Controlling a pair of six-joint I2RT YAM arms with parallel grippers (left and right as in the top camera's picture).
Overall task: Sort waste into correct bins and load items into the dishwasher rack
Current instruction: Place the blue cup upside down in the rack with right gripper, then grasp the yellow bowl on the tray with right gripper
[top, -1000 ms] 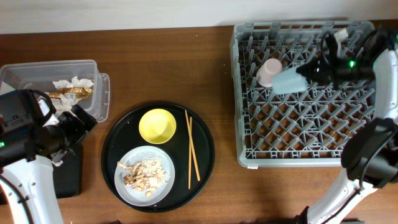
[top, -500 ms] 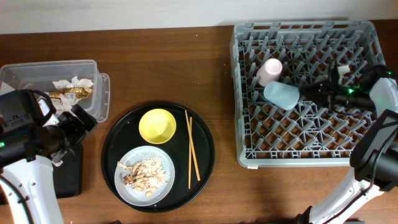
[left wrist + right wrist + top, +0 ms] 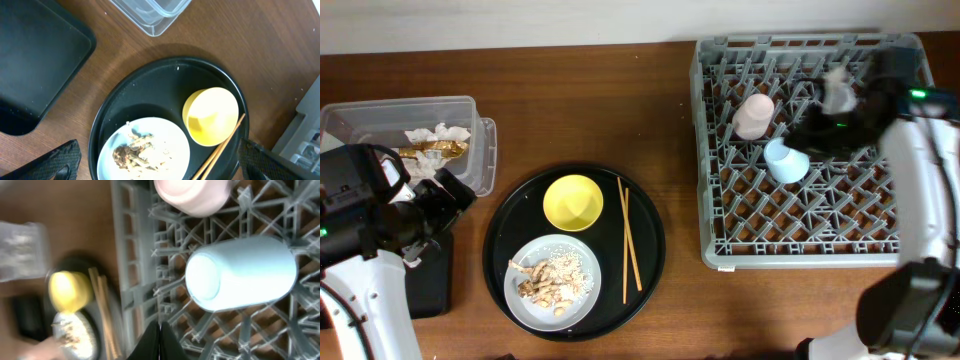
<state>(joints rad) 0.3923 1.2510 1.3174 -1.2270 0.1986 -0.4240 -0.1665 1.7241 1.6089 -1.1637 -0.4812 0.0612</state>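
Left arm: parked at the table's left edge in the overhead view, wrist over the shallow black rectangular tray (image 3: 430,280), left gripper (image 3: 450,195) aimed toward the round black tray (image 3: 650,240).
Left jaws: spread wide. Its own camera shows a fingertip in each bottom corner, and the left gripper (image 3: 160,160) is empty.
Right arm: reaching in from the right across the dishwasher rack (image 3: 710,200), heavily blurred, with the right gripper (image 3: 807,133) up above the pegs.
Right jaws: the wrist view shows the fingertips drawn together with only a thin seam between them. The right gripper (image 3: 161,340) grips nothing.
Light-blue cup (image 3: 785,160): down in the rack, tipped on its side among the pegs, just below the pink cup (image 3: 753,115) and clear of the fingers.
Only in the right wrist view: a close look at the light-blue cup (image 3: 245,275) lying across the lattice, and the pink cup (image 3: 192,195) just beside it.
In the overhead view: the clear tub (image 3: 470,140) holding the white paper scraps (image 3: 438,133) and the gold-brown wrapper (image 3: 432,150).
On the round tray: the yellow bowl (image 3: 572,201), the chopsticks (image 3: 628,240) just to its right, and the white plate (image 3: 582,295) carrying the food scraps (image 3: 545,278).
Left wrist view: looks straight down on the bowl, the plate and a corner of the tub.
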